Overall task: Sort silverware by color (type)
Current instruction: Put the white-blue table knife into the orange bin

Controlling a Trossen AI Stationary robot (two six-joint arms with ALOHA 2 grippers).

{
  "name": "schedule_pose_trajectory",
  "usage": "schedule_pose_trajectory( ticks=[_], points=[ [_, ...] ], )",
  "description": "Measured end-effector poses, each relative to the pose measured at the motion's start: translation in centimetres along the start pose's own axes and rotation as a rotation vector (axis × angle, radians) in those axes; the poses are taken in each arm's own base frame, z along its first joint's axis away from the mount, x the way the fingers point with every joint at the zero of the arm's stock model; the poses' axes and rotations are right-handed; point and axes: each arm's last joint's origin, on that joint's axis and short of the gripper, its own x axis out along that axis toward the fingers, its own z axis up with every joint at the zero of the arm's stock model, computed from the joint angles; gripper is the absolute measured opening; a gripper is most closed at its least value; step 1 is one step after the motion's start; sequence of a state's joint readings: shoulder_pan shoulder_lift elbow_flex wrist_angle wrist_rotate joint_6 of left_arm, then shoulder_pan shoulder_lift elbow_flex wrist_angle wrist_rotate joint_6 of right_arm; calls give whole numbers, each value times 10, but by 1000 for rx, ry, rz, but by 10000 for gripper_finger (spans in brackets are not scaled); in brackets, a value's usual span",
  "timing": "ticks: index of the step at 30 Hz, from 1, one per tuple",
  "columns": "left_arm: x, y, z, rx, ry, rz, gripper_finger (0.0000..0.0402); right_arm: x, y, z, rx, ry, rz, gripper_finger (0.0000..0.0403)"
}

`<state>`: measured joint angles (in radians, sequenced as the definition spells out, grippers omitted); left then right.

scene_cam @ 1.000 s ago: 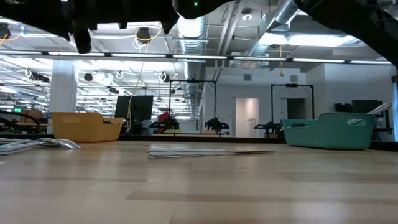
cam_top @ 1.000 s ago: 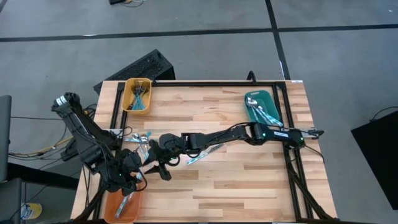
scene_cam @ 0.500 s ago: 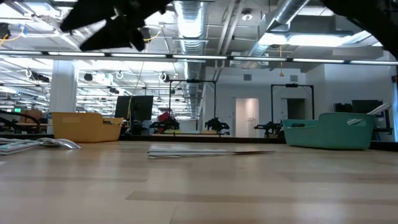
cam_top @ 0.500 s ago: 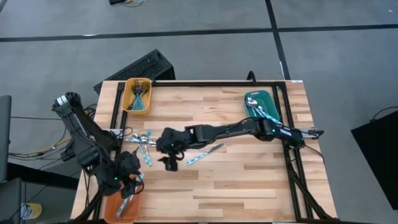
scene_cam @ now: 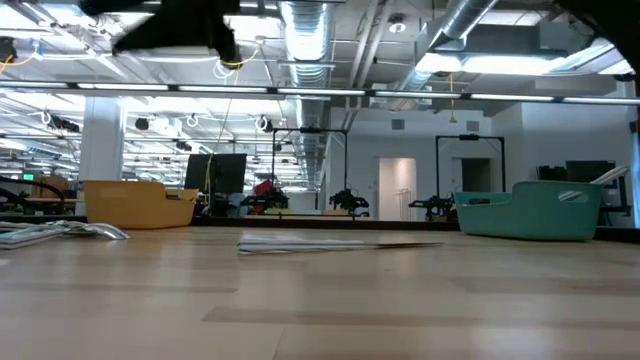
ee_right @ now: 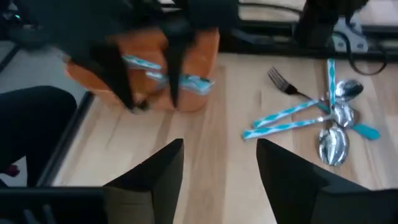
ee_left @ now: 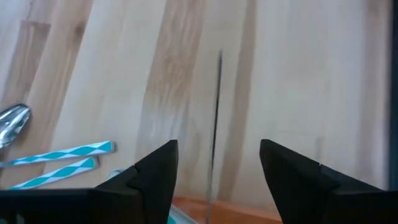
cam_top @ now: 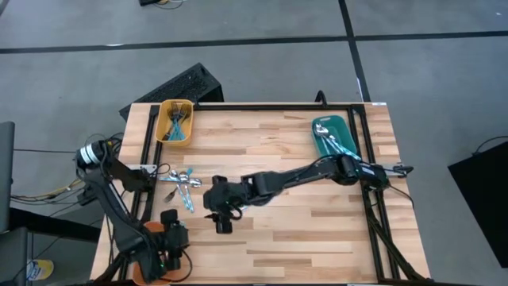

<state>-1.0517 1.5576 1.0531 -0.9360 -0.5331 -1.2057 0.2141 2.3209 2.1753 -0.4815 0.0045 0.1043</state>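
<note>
Loose silverware with light-blue handles lies in a small pile [cam_top: 176, 176] [ee_right: 317, 118] on the table's left part, one piece [cam_top: 188, 199] just nearer. Another piece [scene_cam: 340, 242] lies flat mid-table; in the high view my right arm hides it. My left gripper [cam_top: 173, 246] [ee_left: 217, 180] is open and empty above the orange tray [cam_top: 151, 234] [ee_right: 149, 68] at the near-left corner, which holds silverware. My right gripper [cam_top: 221, 221] [ee_right: 221, 180] is open and empty above bare wood, to the right of the pile.
A yellow tray [cam_top: 176, 121] [scene_cam: 140, 203] with silverware sits at the far-left corner. A teal tray [cam_top: 332, 135] [scene_cam: 530, 212] with silverware sits at the far right. A black frame runs along the table's left, far and right edges. The near-right half is bare wood.
My left gripper has moved from beside the pile toward the near-left corner and now stands over the orange tray. My right gripper has shifted a little toward the table's right edge, away from the pile. The silverware on the table has stayed where it was.
</note>
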Motion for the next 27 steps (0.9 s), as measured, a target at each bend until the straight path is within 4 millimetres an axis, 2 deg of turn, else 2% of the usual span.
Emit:
schedule_pose_trajectory(
  ticks=[3,6,10,11,15,18,22,25,27],
  points=[
    [9,-2,-2,-3,12,42,188,-7,15,-2,-22,33,-58,211],
    [9,4,-1,-62,11,90,131,-9,25,-14,-48,119,-199,186],
    [-7,22,4,-225,-33,129,26,-24,43,-17,-52,164,-245,146],
    [-12,27,5,-287,-47,135,14,-26,49,-15,-52,147,-234,138],
    [-29,45,5,-470,-57,163,7,-29,69,-21,-75,173,-200,121],
    [-32,50,-2,-532,-4,204,3,-29,68,-21,-74,175,-194,119],
    [-33,60,-8,-583,70,317,5,-29,65,-10,-98,97,-106,119],
    [-34,61,-8,-610,57,328,12,-45,61,-1,-121,95,-86,119],
    [-35,60,-6,-598,10,313,18,-68,55,4,-190,137,-93,119]
  ],
)
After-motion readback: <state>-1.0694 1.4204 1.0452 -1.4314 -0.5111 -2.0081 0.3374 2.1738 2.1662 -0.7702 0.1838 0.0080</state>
